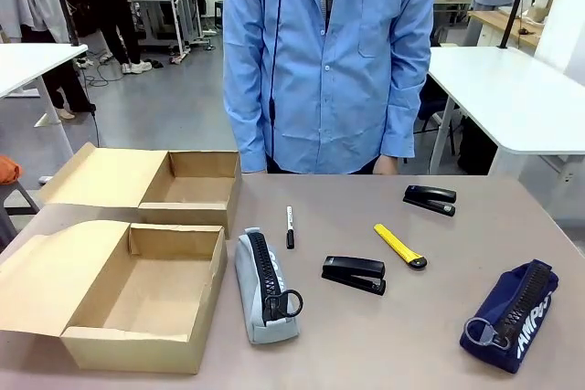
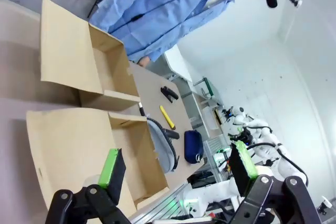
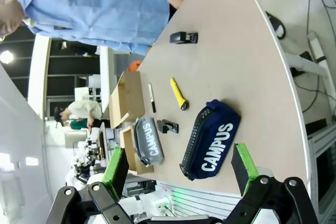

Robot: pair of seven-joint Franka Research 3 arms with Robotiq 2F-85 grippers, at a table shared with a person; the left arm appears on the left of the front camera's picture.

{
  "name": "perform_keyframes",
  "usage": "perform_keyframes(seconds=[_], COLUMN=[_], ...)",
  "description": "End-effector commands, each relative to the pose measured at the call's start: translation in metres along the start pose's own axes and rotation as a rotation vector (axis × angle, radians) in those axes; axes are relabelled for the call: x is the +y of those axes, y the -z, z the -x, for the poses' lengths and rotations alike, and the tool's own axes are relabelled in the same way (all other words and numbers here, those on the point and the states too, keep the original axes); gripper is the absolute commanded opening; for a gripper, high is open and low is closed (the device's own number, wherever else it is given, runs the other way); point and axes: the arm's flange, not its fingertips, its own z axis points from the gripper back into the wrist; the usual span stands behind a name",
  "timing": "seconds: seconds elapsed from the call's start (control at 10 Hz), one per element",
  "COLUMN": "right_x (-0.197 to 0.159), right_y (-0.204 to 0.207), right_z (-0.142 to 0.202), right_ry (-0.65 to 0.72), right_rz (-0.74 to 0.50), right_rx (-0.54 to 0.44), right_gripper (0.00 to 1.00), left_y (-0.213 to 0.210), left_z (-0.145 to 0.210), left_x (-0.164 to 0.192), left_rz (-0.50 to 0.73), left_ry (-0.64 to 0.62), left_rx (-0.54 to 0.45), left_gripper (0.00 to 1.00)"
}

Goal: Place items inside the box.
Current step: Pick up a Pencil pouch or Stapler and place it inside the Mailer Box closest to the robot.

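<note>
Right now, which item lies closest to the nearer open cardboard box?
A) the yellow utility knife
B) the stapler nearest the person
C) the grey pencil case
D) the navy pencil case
C: the grey pencil case lies just beside the right wall of the near box, while every other item on the table sits farther off to the right.
</note>
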Motion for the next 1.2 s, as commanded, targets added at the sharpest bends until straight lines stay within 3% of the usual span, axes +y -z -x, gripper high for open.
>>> perform_keyframes(seconds=[0.0, 0.1, 0.3, 0.4, 0.6, 0.7, 0.8, 0.9, 1.1], right_x=[-0.005, 0.028, 0.082, 0.101, 0.131, 0.140, 0.140, 0.130, 0.087], right_y=[0.003, 0.047, 0.115, 0.149, 0.227, 0.249, 0.247, 0.223, 0.119], right_z=[-0.002, 0.017, 0.050, 0.069, 0.122, 0.140, 0.134, 0.107, 0.043], right_ry=[0.003, -0.144, -0.348, -0.428, -0.590, -0.671, -0.665, -0.596, -0.424], right_rz=[0.001, 0.103, 0.092, 0.045, 0.083, 0.151, 0.136, 0.155, 0.104], right_rx=[-0.007, 0.063, 0.124, 0.192, 0.410, 0.419, 0.427, 0.364, 0.213], right_gripper=[1.00, 1.00, 1.00, 1.00, 1.00, 1.00, 1.00, 1.00, 1.00], left_y=[-0.003, -0.003, -0.003, -0.003, -0.003, -0.003, -0.003, -0.003, -0.003], left_z=[0.000, 0.000, 0.000, 0.000, 0.000, 0.000, 0.000, 0.000, 0.000], left_x=[-0.003, -0.003, -0.003, -0.003, -0.003, -0.003, -0.003, -0.003, -0.003], left_rz=[-0.001, -0.001, -0.001, -0.001, -0.001, -0.001, -0.001, -0.001, -0.001], left_ry=[0.030, 0.030, 0.030, 0.030, 0.030, 0.030, 0.030, 0.030, 0.030], left_rx=[-0.007, -0.007, -0.007, -0.007, -0.007, -0.007, -0.007, -0.007, -0.007], left_gripper=[1.00, 1.00, 1.00, 1.00, 1.00, 1.00, 1.00, 1.00, 1.00])
